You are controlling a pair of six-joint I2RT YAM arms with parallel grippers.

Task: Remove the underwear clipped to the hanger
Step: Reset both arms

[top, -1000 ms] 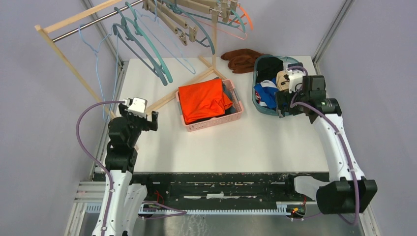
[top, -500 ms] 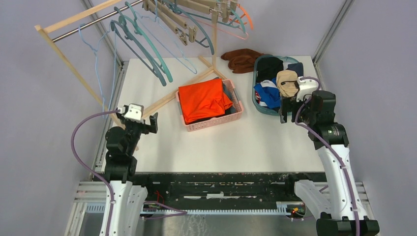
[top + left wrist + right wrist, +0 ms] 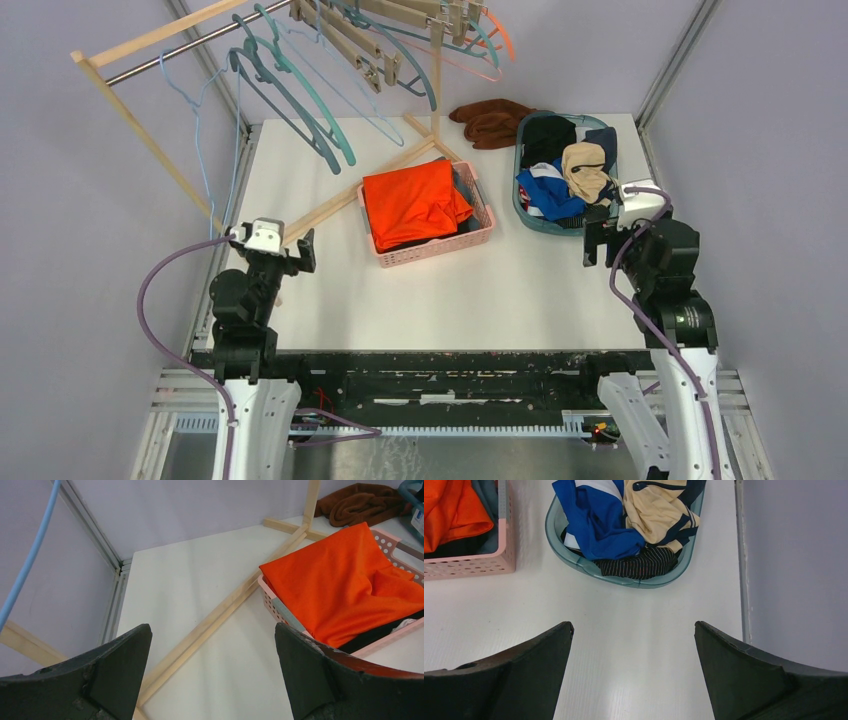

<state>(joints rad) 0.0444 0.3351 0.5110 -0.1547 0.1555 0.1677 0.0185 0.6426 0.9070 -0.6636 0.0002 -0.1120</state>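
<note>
Noting the pull-back since a second ago: the left gripper (image 3: 276, 256) drawn a little nearer its base, and the right gripper (image 3: 608, 238) withdrawn from over the teal basket (image 3: 574, 562) to the bare table just in front of it, leaving the beige brief (image 3: 585, 170) lying on top of the pile.

Starting at the left: holding nothing, jaws spread fully wide over the white table (image 3: 200, 580) and a wooden rack strut (image 3: 215, 620). Passing the hangers (image 3: 300, 110) on the rail, with no garment showing on them. Passing the orange garment (image 3: 415, 200) in the pink basket (image 3: 483, 232), then the brown cloth (image 3: 490, 122) at the far edge.

Reaching the underwear (image 3: 624, 525): heaped inside the teal basket, royal blue and white beside beige, a dark striped piece under them. Judging it light, limp and quick to bunch, likely sliding away under a flat push. Pinching a waistband edge or a raised fold looks safest.

Ending at the right: again gaping to the full and gripping nothing.

Finding no brand, label or writing clear enough to read.
</note>
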